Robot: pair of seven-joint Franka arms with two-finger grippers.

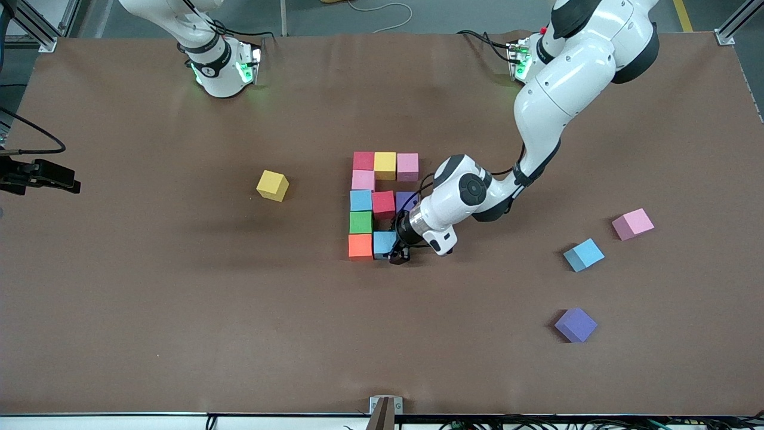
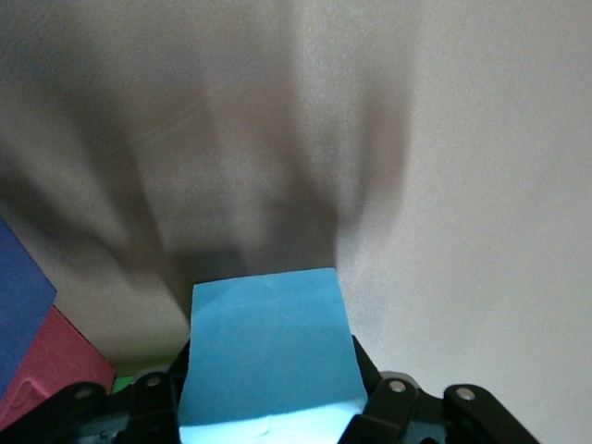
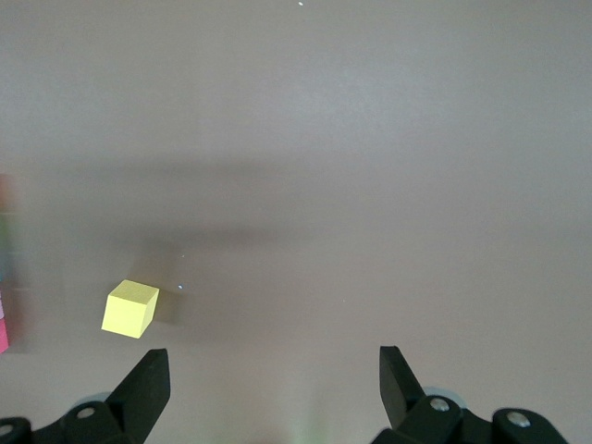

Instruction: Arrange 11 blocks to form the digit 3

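Note:
Several blocks form a tight cluster at mid-table: a red, yellow and pink row, then pink, blue, red, purple, green and orange. My left gripper is down at the table, shut on a light blue block set against the orange one. In the left wrist view that block fills the space inside the left gripper. My right gripper hangs open and empty high over the table, with a loose yellow block below it.
Loose blocks lie apart from the cluster: a yellow one toward the right arm's end, and pink, light blue and purple ones toward the left arm's end. The left arm's forearm reaches over the cluster's edge.

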